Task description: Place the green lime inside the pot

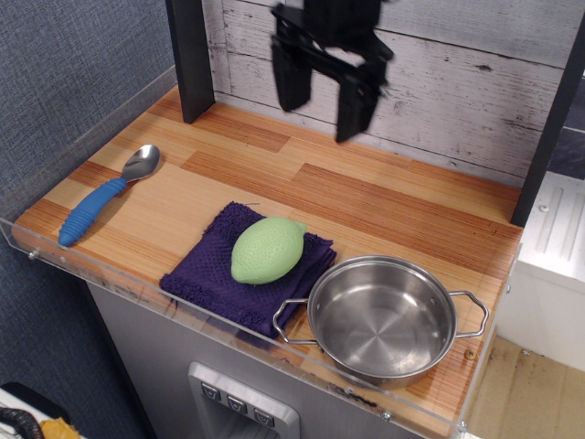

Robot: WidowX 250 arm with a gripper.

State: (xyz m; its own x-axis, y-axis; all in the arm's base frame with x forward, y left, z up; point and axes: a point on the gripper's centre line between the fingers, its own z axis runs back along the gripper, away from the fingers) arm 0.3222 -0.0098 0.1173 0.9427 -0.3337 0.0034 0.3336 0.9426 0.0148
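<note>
Wooden counter: gripper blurred, upper body cropped, fingers apart, empty. Green lime rests on purple cloth beside empty pot.

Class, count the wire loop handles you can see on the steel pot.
2: one handle on the shiny round steel pot's left side by the purple cloth, one on its right.

Light was even and bright, shadows soft. The black robot gripper was smeared by motion blur. Glare streaked the shiny round stainless-steel pot; everything but the gripper stayed sharp.
</note>
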